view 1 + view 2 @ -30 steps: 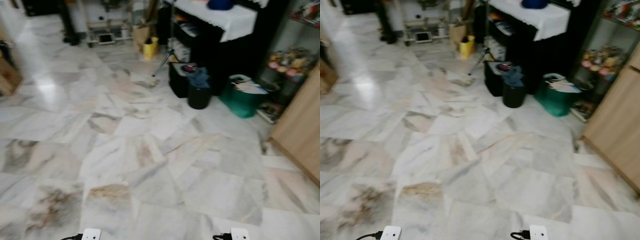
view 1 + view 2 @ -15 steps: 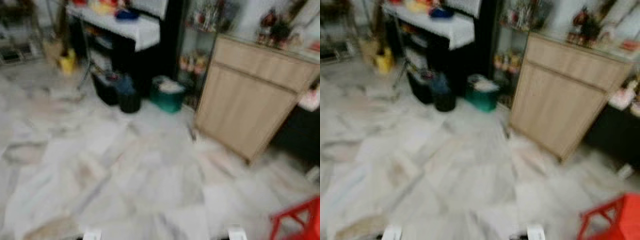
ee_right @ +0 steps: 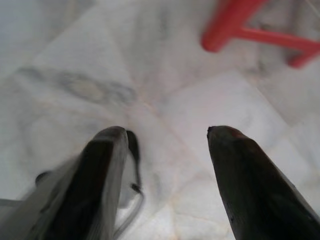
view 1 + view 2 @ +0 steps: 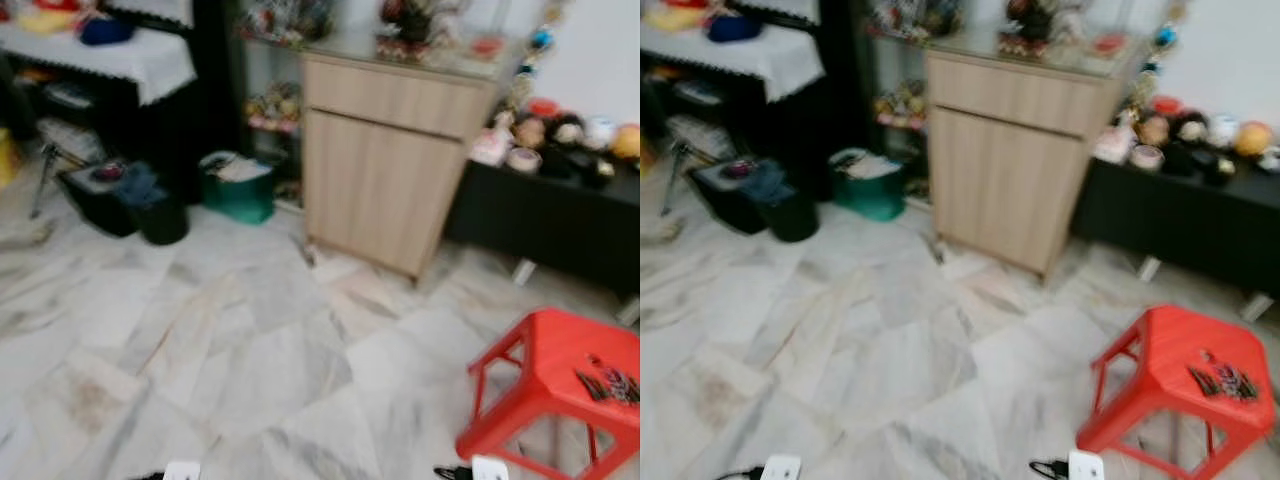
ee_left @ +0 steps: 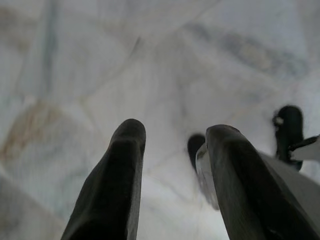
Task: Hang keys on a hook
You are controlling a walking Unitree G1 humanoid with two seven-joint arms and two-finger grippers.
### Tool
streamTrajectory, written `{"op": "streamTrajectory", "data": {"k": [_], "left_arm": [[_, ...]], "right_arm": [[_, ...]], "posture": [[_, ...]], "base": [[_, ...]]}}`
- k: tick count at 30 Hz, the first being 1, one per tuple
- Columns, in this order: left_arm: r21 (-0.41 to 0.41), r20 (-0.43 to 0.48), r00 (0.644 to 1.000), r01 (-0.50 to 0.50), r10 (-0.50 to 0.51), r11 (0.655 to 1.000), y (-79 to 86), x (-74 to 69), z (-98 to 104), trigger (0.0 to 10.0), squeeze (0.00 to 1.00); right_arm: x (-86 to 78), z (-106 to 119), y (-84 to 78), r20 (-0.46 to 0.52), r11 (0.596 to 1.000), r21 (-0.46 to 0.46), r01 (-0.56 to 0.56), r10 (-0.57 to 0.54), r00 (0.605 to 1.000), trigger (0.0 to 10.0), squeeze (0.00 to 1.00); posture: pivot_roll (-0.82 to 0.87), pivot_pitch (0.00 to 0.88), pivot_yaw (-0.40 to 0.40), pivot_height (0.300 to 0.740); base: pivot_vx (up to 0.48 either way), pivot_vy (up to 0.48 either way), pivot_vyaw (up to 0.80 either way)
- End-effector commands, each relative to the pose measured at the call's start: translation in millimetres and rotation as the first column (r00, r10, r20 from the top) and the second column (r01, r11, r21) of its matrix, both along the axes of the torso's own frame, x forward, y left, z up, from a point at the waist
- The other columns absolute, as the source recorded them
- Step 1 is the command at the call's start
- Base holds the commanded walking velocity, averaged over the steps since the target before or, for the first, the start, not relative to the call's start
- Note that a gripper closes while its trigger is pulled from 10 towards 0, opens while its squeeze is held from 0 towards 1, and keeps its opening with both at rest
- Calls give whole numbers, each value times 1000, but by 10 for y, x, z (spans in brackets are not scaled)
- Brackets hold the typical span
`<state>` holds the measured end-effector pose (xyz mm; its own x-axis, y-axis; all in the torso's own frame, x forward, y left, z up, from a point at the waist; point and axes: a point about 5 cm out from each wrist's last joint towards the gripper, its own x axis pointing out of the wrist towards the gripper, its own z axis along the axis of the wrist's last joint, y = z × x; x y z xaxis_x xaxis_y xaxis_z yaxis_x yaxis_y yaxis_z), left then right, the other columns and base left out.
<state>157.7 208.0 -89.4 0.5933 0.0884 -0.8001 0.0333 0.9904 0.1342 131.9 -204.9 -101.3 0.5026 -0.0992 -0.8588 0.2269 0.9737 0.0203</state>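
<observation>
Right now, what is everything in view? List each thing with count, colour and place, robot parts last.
keys: one bunch, dark, lying on top of the stool.
stool: one, red plastic, on the floor to the robot's right.
cabinet: one, light wood, against the far wall, ornaments on top.
low bench: one, black, right of the cabinet, holding round ornaments.
green tub: one, on the floor left of the cabinet.
black bins: two, on the floor left of the tub.
table with white cloth: one, far left.
floor: white and grey marble.
left claw: black fingers apart, hanging over the floor.
right claw: black fingers apart, over the floor near a stool leg.
</observation>
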Motion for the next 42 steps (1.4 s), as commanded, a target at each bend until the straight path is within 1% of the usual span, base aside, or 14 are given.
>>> {"op": "streamTrajectory", "data": {"k": [1, 12, 14, 27, 31, 34, 35, 36, 37, 38, 39, 40, 41, 42], "left_arm": [[34, -28, 999, 24, -23, 999, 55, -74, -21, 10000, 0], [36, -33, 999, 26, -25, 999, 45, -80, -27, 10000, 0], [38, -34, 999, 29, -27, 999, 46, -79, -26, 10000, 0], [44, -30, 999, 31, -29, 999, 69, -71, -18, 10000, 0], [32, -15, 1000, -4, 4, 999, 80, -65, -12, 10000, 0], [10, 24, 999, -49, 49, 999, 80, -55, 2, 10000, 0], [5, 70, 995, -71, 70, 997, 83, -33, 25, 10000, 0], [5, 70, 995, -71, 70, 997, 83, -33, 25, 10000, 0], [-19, 118, 987, -104, 105, 994, 74, -14, 47, 10000, 0], [-31, 145, 983, -109, 113, 994, 65, 3, 63, 10000, 0], [-31, 145, 983, -109, 113, 994, 65, 3, 63, 10000, 0], [-23, 310, 947, -81, 84, 996, 166, 503, 354, 10000, 0], [-30, 385, 920, -73, 79, 997, 204, 716, 511, 10000, 0], [-40, 493, 867, -53, 66, 998, 232, 959, 733, 10000, 0]], "right_arm": [[43, 10, 35, 17, 1000, 9, 19, -19, 1000, 10000, 0], [38, 9, 35, 22, 999, 19, 40, -41, 999, 10000, 0], [48, 16, 39, 42, 998, 29, 53, -55, 998, 10000, 0], [48, 11, 66, 41, 996, 40, 75, -76, 996, 10000, 0], [61, 17, 70, 53, 995, 41, 88, -90, 995, 10000, 0], [70, 23, 68, 66, 995, 35, 97, -99, 993, 10000, 0], [87, 35, 61, 85, 996, 23, 88, -89, 992, 10000, 0], [87, 35, 61, 85, 996, 23, 88, -89, 992, 10000, 0], [104, 50, 47, 109, 996, 13, 88, -89, 990, 10000, 0], [120, 63, 32, 125, 997, -4, 80, -79, 989, 10000, 0], [120, 63, 32, 125, 997, -4, 80, -79, 989, 10000, 0], [167, 108, 0, 190, 996, -33, 84, -76, 979, 10000, 0], [183, 125, -6, 218, 995, -29, 99, -91, 972, 10000, 0], [213, 157, -18, 263, 994, -30, 103, -92, 960, 10000, 0]], "posture": [[27, 0, -3, 723], [37, 0, -8, 723], [42, 0, -9, 723], [51, 0, -7, 723], [39, 0, 0, 723], [34, 0, 2, 723], [30, 0, 2, 723], [30, 0, 2, 723], [39, 0, -6, 723], [45, 0, -9, 723], [45, 0, -9, 723], [60, 0, -18, 723], [60, 0, -18, 723], [54, 0, -17, 723]], "base": [[0, -480, -738], [0, -287, -732], [0, -251, 0], [0, -350, 0], [0, -72, 0], [0, 0, 0], [0, 0, 0], [0, 0, 0], [0, 0, 0], [0, 0, 0], [0, 0, 0], [0, 0, 0], [0, 0, 0], [0, 0, 0]]}}
